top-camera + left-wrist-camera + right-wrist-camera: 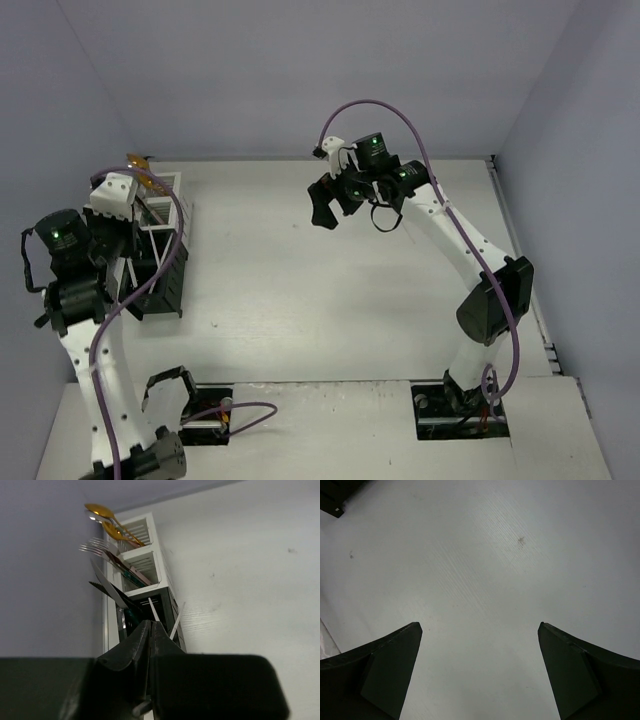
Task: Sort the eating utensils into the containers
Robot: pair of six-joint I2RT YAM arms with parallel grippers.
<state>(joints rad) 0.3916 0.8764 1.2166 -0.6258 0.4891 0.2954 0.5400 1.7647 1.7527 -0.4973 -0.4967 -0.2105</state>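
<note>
1. A white table (300, 300) fills the middle of the overhead view, its top matte and pale.
2. A plain back wall (250, 70) in soft lavender-grey rises from the table's far edge.
3. A left wall (40, 120) and a right wall (590, 200) of the same colour close in both sides, like a three-sided booth.
4. A straight seam (330, 381) runs across the table near its front edge.
5. Close up, the tabletop shows fine parallel grain lines and a small dark speck (521, 541).
6. Light is soft and even, with only faint shadows on the tabletop.
</note>
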